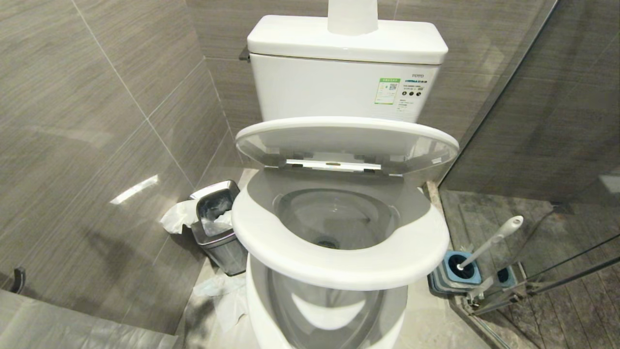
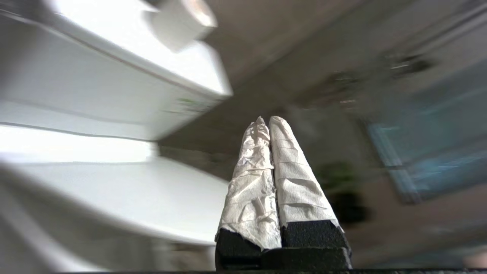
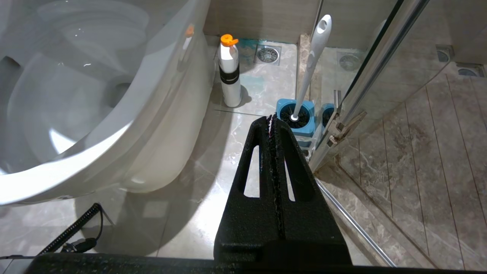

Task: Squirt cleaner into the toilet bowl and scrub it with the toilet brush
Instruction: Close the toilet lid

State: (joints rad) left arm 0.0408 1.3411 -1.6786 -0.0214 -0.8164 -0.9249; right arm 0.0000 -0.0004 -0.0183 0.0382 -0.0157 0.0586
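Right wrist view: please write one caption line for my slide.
Shut right gripper hovers beside toilet bowl; toilet brush stands in its blue holder.

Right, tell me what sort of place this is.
A tiled bathroom, most likely in a home or a hotel: a white toilet with its lid raised, a toilet brush standing in its holder beside a glass shower partition, and a small steel waste bin.

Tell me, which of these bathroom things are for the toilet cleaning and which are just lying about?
For the job:
- glossy white ceramic toilet bowl
- white-handled toilet brush in its blue-topped square holder
- white squeeze bottle with orange cap, probably the cleaner

Just lying about:
- square steel waste bin
- crumpled white paper on the floor
- white paper roll on the cistern
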